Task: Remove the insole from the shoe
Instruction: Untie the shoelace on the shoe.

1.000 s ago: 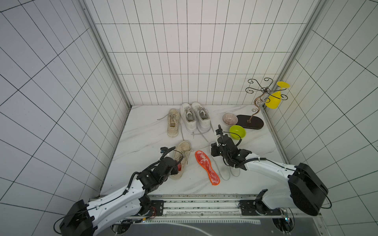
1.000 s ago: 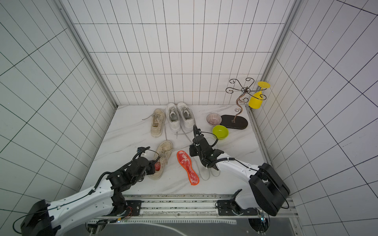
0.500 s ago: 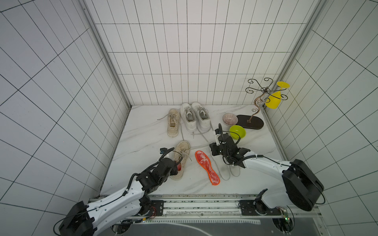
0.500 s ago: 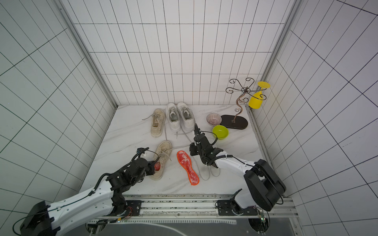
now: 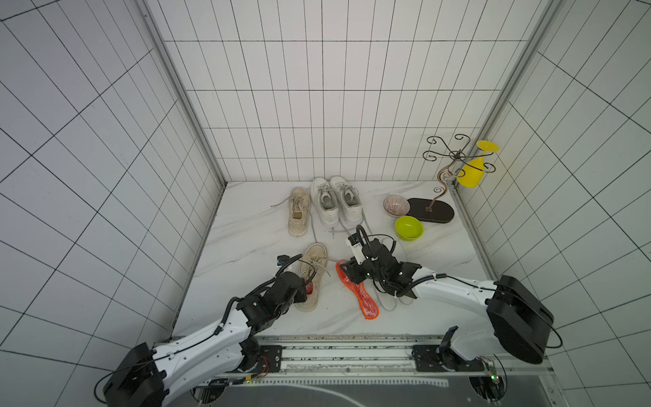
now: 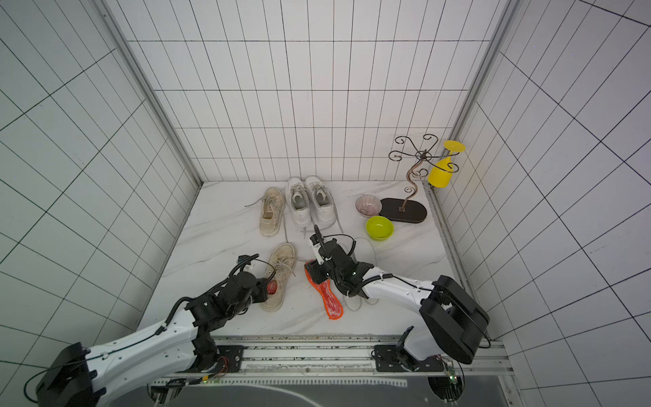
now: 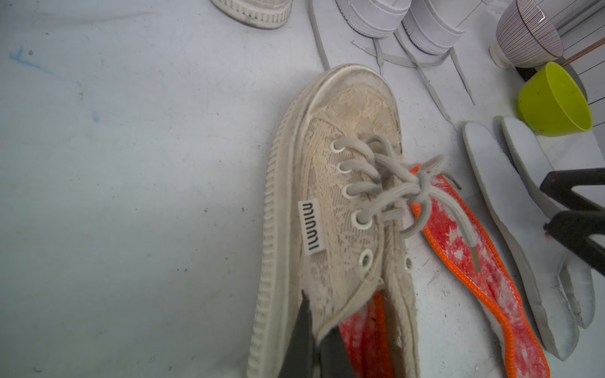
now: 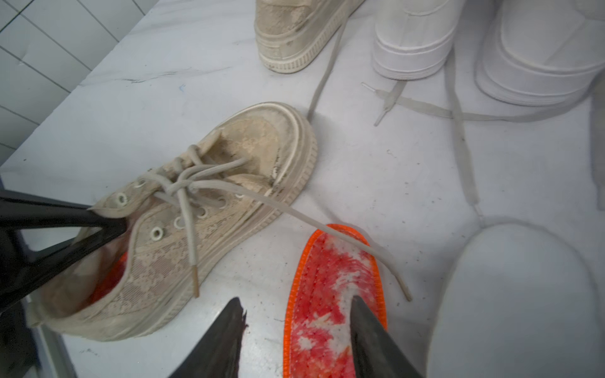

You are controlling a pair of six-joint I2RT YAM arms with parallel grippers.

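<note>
Left pincer: closed, pinching the side collar of the beige lace-up canvas shoe.
Shoe: standing upright on the white marbled counter, toe pointing toward the back wall.
Insole in shoe: a red fleecy insole with orange edging is showing inside the heel opening.
Insole on counter: a matching loose red-and-orange insole is lying flat just beside the shoe, a lace end trailing across it.
Right pincer: jaws standing apart over the loose insole's end, gripping nothing.
Alongside: two white foam insoles are lying side by side.
</note>
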